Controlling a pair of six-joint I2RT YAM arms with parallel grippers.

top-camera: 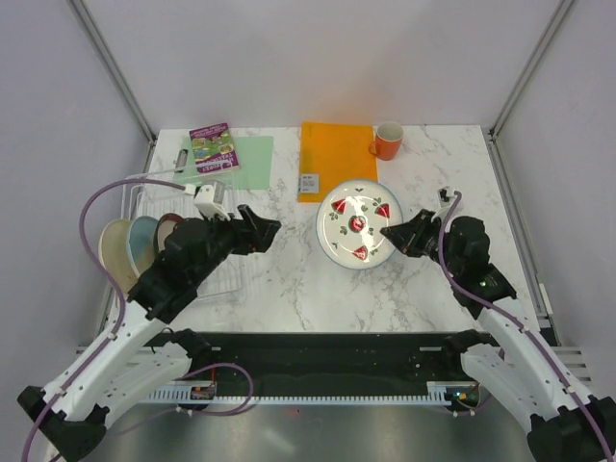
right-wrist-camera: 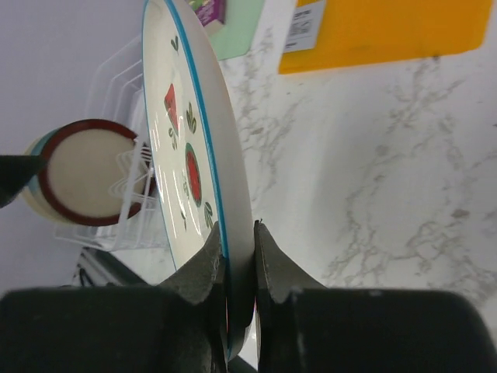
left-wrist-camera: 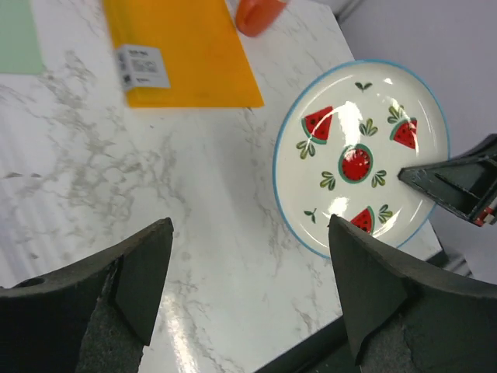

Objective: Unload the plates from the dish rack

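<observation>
Right jaws pinch the red-fruit plate [top-camera: 357, 227] by its rim; left jaws gape empty, well apart.

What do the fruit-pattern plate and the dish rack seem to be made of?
The plate looks like glazed ceramic: glossy white face with bright glare and a thick, blue-edged rim. The dish rack looks like clear, see-through plastic.

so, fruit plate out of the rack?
Out: the plate is away from the rack, its rim pinched by the right claw.
</observation>
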